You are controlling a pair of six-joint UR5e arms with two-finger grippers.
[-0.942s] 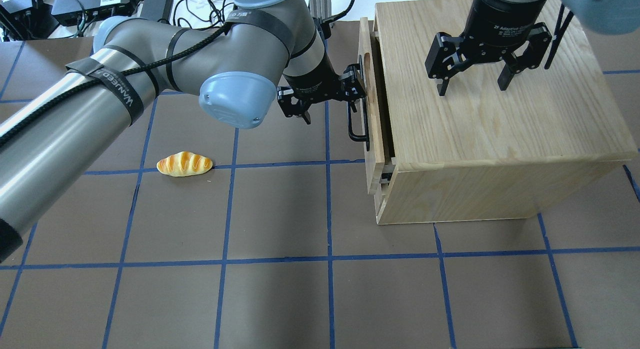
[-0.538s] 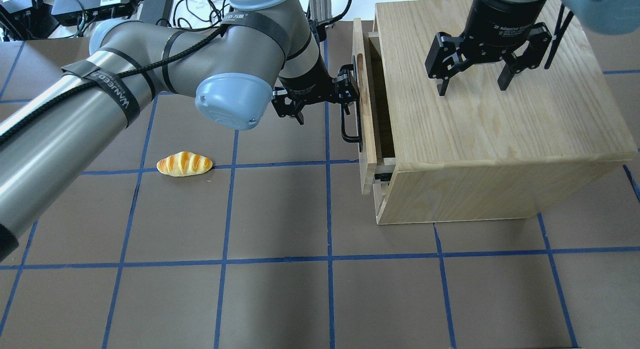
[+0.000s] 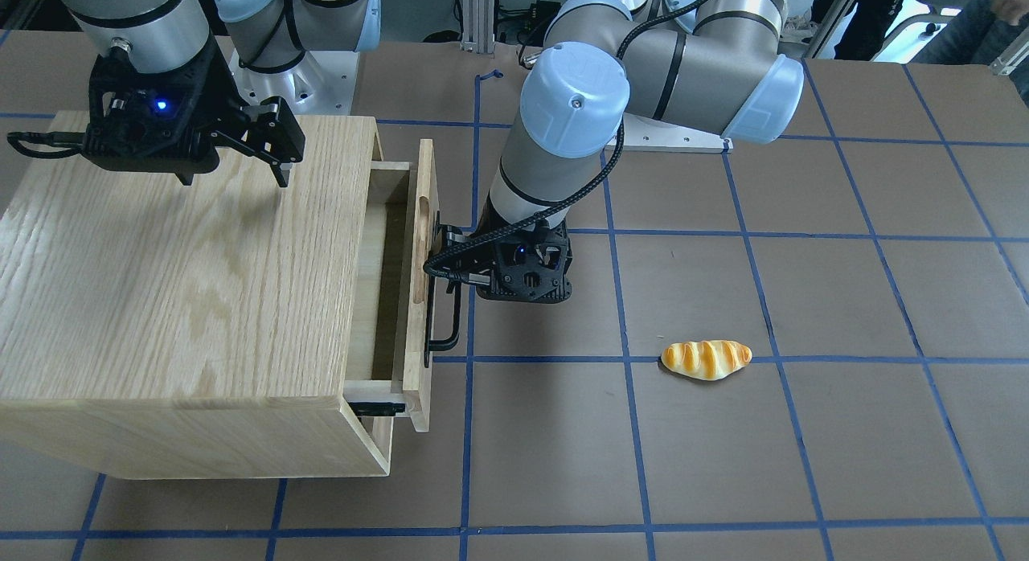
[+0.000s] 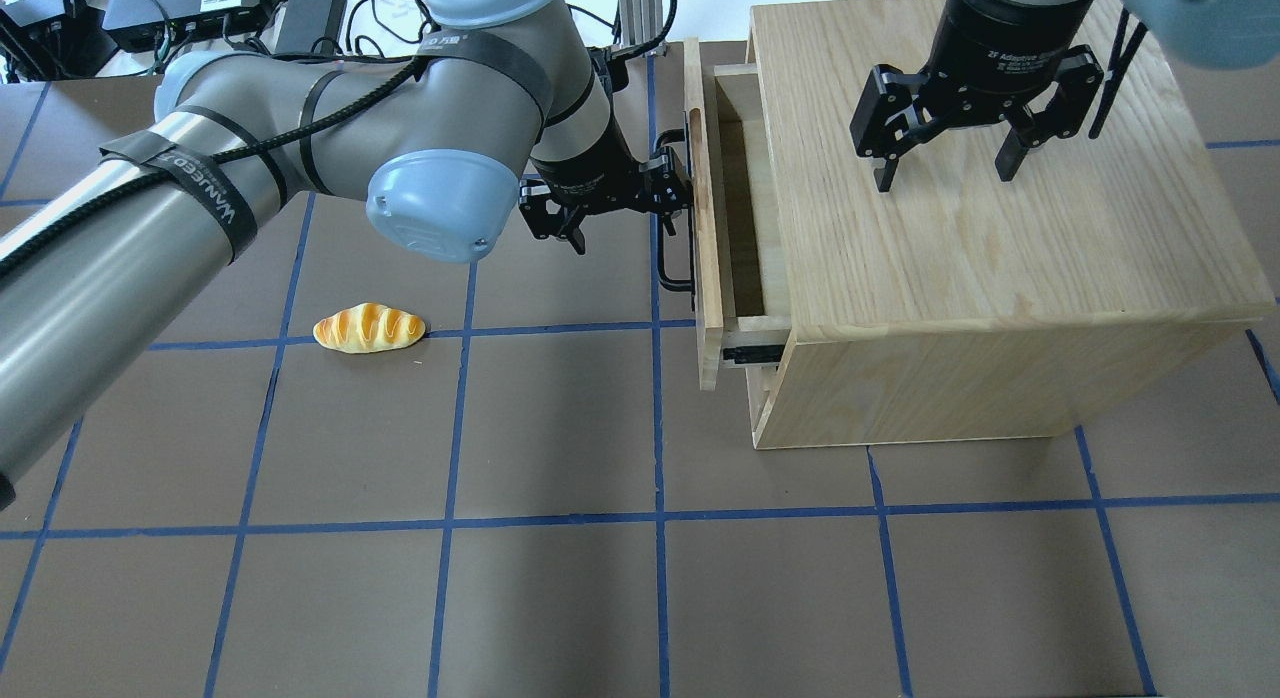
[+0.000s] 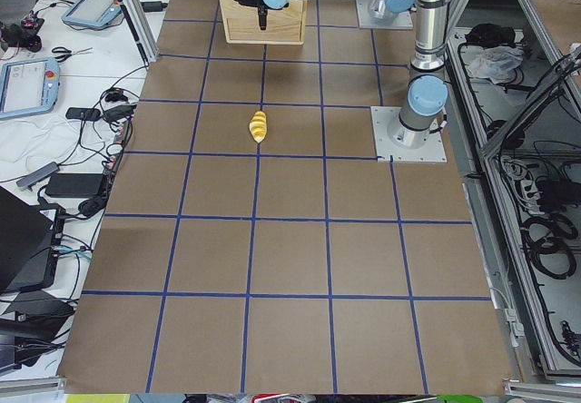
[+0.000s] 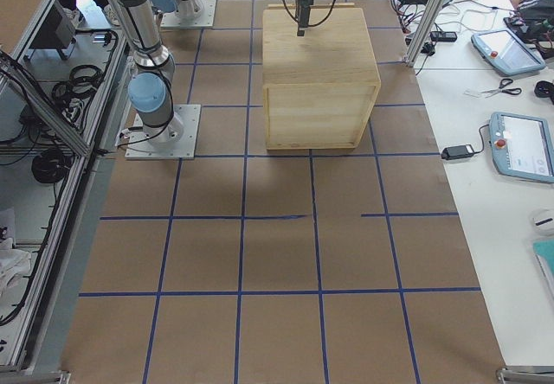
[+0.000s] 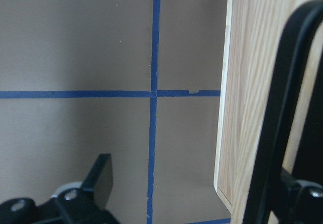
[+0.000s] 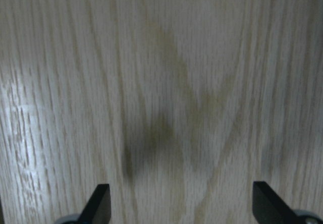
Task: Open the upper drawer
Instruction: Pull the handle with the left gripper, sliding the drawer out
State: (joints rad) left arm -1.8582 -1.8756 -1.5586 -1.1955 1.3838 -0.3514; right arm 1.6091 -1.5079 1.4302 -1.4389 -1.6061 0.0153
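Watching the upper drawer (image 4: 708, 268) sitting partly out of the cabinet's (image 4: 1000, 238) front.
I'm seeing a bread roll (image 4: 369, 328) lying well clear of the cabinet, my left gripper (image 4: 625, 218) spread, hooking the drawer's handle (image 7: 282, 113), my right gripper (image 4: 945, 176) hanging spread above the cabinet top.

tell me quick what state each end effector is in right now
left end effector: open, hooked behind the handle of the upper drawer, not clamped
right end effector: open, empty, over the cabinet top
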